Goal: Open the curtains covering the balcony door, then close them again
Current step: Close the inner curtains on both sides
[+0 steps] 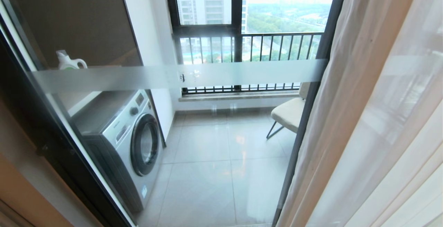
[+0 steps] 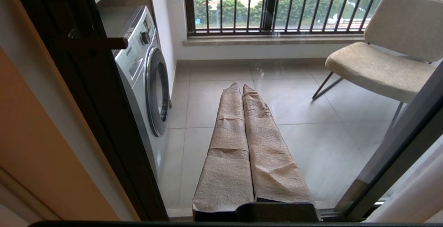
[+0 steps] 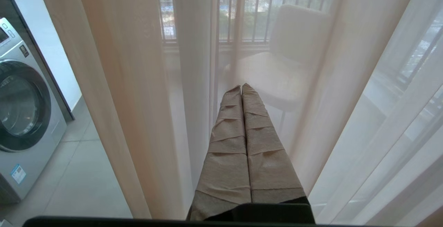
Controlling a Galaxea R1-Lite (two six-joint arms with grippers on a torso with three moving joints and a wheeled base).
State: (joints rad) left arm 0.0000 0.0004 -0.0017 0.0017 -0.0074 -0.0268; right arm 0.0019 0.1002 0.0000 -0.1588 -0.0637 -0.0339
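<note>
One clear-glass balcony door panel in a dark metal frame (image 1: 313, 92) fills the left and middle of the head view, crossed by one frosted white horizontal band (image 1: 173, 76); behind the glass stand one silver front-loading washing machine (image 1: 124, 140), one white detergent jug (image 1: 69, 61) on a shelf above it, one cream padded chair on thin dark legs (image 1: 289, 112), and one farther dark-framed window with a barred railing (image 1: 249, 47); further right hang the thin cream-white sheer curtains (image 1: 373, 116), gathered in pleats along the right side and leaving most of the door uncovered; I cannot count the separate panels, and no heavy drape shows here.

Neither arm appears in the head view; the left gripper (image 2: 241, 85), wrapped in tan paper-like tape, points at the balcony floor through the glass with its two fingers pressed together and nothing between them; the right gripper (image 3: 241, 87), wrapped alike, has its fingers together too, empty, pointing into the sheer folds, though whether the tips touch the fabric I cannot tell.

By my judgement the sheer is light, soft and limp, slippery to pinch and prone to sliding out; a fold bunched thick near the leading edge, at mid-height, looks the surest hold, drawn sideways gently along the rail.
</note>
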